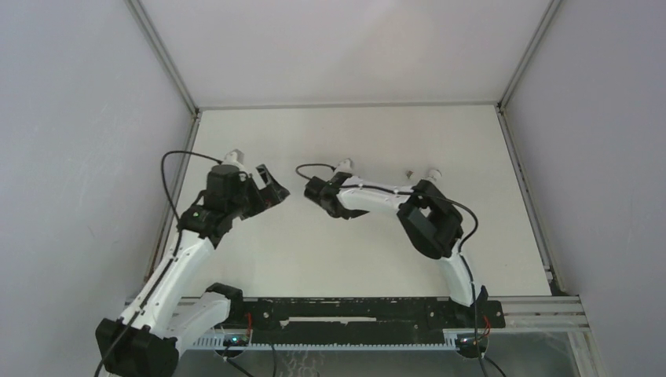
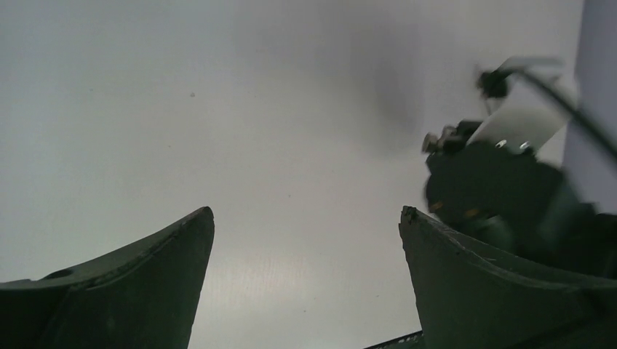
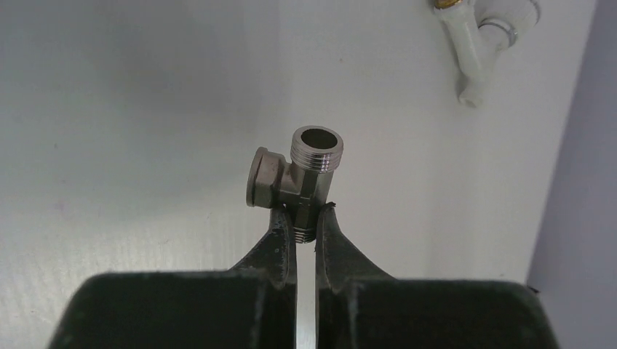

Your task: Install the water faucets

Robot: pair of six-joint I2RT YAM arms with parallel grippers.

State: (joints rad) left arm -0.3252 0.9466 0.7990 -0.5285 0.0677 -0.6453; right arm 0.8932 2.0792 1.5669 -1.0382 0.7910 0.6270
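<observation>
While the right end effector [image 3: 305, 218] pinches the short grey metal T-shaped fitting [image 3: 298, 174] by one stub, carry it level toward the white plastic tap piece [image 3: 473, 51] on the table [image 3: 109, 145]; left end effector [image 2: 307, 212] gapes empty.

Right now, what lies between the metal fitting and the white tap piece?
Nothing but bare table; the right wrist view shows it between the grey metal fitting and the white tap piece.
</observation>
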